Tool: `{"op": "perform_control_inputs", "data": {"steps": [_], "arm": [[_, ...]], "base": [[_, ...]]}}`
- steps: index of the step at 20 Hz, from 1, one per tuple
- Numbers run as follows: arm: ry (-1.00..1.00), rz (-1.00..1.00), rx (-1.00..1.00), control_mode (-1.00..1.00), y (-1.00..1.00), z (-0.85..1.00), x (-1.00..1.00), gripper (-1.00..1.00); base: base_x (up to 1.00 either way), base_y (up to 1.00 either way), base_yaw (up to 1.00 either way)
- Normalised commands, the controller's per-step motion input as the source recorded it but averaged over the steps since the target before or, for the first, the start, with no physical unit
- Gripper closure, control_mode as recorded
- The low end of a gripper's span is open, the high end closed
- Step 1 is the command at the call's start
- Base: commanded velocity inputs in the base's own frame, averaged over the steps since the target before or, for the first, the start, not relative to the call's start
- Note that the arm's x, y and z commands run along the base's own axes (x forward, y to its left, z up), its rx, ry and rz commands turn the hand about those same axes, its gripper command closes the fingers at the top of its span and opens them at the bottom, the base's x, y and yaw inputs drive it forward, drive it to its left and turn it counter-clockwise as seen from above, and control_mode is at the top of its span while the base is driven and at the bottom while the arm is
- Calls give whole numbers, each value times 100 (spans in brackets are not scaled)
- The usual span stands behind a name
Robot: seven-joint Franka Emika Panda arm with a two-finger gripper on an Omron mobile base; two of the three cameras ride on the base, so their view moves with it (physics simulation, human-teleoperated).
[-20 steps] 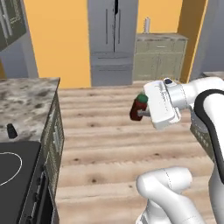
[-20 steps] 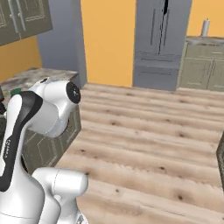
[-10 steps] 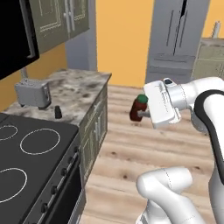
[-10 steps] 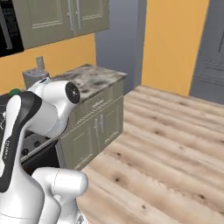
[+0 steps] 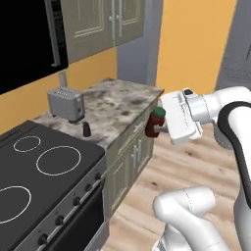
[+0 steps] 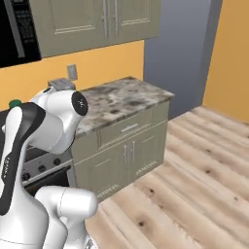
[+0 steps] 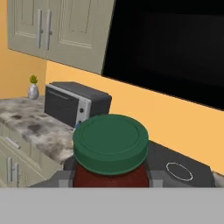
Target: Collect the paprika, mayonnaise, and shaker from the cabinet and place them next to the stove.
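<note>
My gripper (image 5: 157,129) is shut on the paprika (image 5: 155,122), a dark red jar with a green lid, held in the air just off the counter's right end. In the hand view the paprika (image 7: 110,144) stands between the two fingers of the gripper (image 7: 109,180). Its green lid (image 6: 15,103) peeks out behind my arm in the right base view. The stove (image 5: 34,196), black glass with white rings, lies at lower left. The black shaker (image 5: 87,129) stands on the marble counter (image 5: 122,100) right beside the stove. The mayonnaise is out of view.
A grey toaster (image 5: 66,104) stands at the back of the counter near the wall. A black microwave (image 5: 24,39) hangs over the stove, with olive wall cabinets (image 5: 112,19), doors shut, to its right. Wooden floor (image 6: 194,185) lies open to the right of the base cabinets.
The whole picture has shifted: the camera has moved, bringing the stove, counter and toaster into close view. The paprika stays held in the shut gripper in the same place relative to the arm.
</note>
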Motion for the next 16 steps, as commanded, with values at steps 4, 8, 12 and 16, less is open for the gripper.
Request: {"op": "perform_control_inputs", "data": {"steps": [4, 8, 12, 16], "arm": [[0, 0, 0, 100, 0, 0, 0, 100], [0, 0, 0, 100, 0, 0, 0, 100], [0, 0, 0, 100, 0, 0, 0, 100], [0, 0, 0, 100, 0, 0, 0, 100]], "base": [[59, -58, 43], [52, -45, 47], [35, -37, 50], [30, -31, 51]]}}
